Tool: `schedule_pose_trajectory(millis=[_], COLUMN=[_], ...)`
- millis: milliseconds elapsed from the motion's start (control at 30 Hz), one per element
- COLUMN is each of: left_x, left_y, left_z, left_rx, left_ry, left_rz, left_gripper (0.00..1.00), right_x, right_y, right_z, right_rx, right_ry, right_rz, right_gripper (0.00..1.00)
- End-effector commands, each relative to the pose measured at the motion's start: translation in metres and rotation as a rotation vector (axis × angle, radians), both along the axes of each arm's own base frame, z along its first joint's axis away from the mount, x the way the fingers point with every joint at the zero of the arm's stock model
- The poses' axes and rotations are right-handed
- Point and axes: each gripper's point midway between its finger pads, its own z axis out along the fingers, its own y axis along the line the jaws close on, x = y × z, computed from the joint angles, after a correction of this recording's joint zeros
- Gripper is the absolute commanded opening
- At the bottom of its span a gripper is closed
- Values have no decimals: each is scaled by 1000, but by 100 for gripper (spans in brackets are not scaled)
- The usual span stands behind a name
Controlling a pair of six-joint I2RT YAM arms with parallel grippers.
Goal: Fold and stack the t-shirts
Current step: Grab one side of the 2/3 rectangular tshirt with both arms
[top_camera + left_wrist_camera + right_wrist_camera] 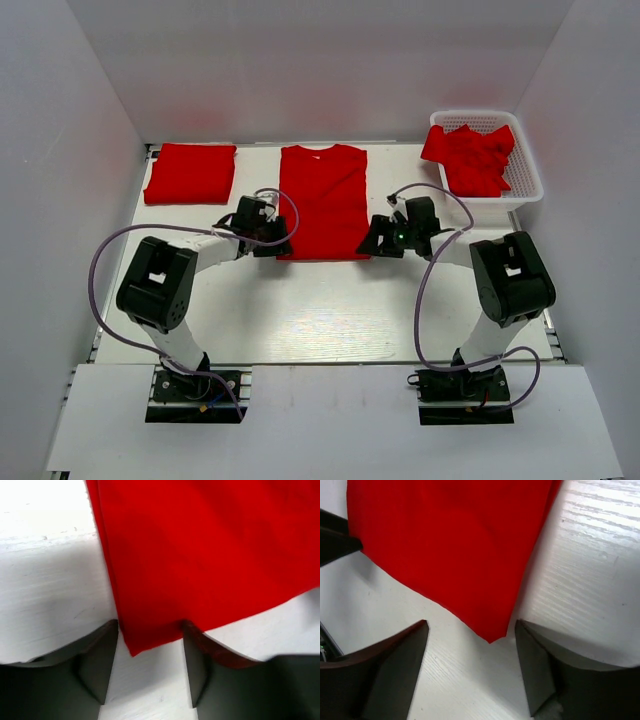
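One red t-shirt (322,200) lies flat in a long strip at mid-table, neck at the far end. My left gripper (283,240) is at its near left corner and my right gripper (368,243) at its near right corner. In the left wrist view the left gripper (150,625) is open, the cloth corner (145,630) lying between its fingers (97,665) and the hem touching the right finger. The right gripper (471,623) is open too, straddling the other corner (487,625), its fingers (535,665) apart from the cloth. A folded t-shirt (190,173) rests at the far left.
A white lattice basket (530,172) at the far right holds a crumpled heap of red t-shirts (468,158). White walls enclose the table on three sides. Purple cables loop out from both arms over the near half of the table.
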Motion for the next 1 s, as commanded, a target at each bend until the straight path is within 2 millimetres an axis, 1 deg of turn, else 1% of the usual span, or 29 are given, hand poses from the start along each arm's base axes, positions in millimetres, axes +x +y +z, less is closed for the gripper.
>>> schedule_pose_trajectory(millis=[0,33,67,100,133,200,233,267,300,333,367,433,500,533,567,600,633,667,700,733,767,800,833,867,900,933,967], left_x=[-23,-23,-23,-23,-30,-32,-31,-35,-40,-39,-42,-44,-46,-55,-58,-63,-75,-83,-90,-96,-110,-118,-123,-130,-135,-138,-141], left_y=[7,7,7,7,10,11,8,6,6,3,4,5,4,8,5,4,9,6,6,3,2,3,-1,-4,-5,-4,-3], left_z=[-31,-31,-31,-31,-34,-34,-32,-32,-35,-34,-35,-34,-25,-27,-13,-7,-7,-1,13,21,26,39,46,55,63,69,87], left_rx=[53,53,53,53,57,49,37,35,27,15,18,18,8,15,-1,-19,-17,-33,-56,-68,-77,-95,-115,-148,-160,-165,-187], left_ry=[111,111,111,111,122,119,111,107,126,121,131,130,125,142,115,115,134,133,104,99,133,117,96,98,92,79,43], left_rz=[-11,-11,-11,-11,-11,-3,-9,-18,-16,-23,-23,-23,-28,-28,-32,-33,-25,-45,-55,-76,-90,-100,-124,-137,-138,-139,-135], left_gripper=[56,54,54,50,46,38,30,28,25,14,9,0,0,0,0,0,0,0,0,0,0,0,0,0,0,0,0], right_x=[-7,-10,-10,-14,-17,-23,-21,-21,-21,-21,-20,-24,-29,-37,-42,-45,-59,-66,-72,-81,-95,-116,-112,-127,-133,-132,-140], right_y=[1,2,1,2,1,1,0,-1,0,-1,1,-1,-1,-5,-6,-8,-13,-13,-15,-15,-18,-25,-24,-28,-30,-31,-36], right_z=[-16,-18,-17,-18,-18,-19,-19,-20,-20,-22,-18,-20,-15,-19,-10,-10,-6,-4,-3,12,7,4,20,17,19,38,39], right_rx=[-17,-16,-15,-20,-21,-28,-32,-39,-38,-39,-33,-30,-27,-37,-31,-39,-44,-45,-45,-27,-39,-61,-44,-60,-60,-43,-58], right_ry=[50,66,67,74,77,73,65,61,59,58,39,35,16,33,11,9,11,10,14,-18,15,66,2,49,47,-22,1], right_rz=[9,13,14,17,16,24,18,15,14,9,16,12,23,23,28,26,29,38,41,53,60,73,73,81,79,67,63], right_gripper=[70,57,51,43,28,18,14,5,0,0,0,0,0,0,0,0,0,0,0,0,0,0,0,0,0,0,0])
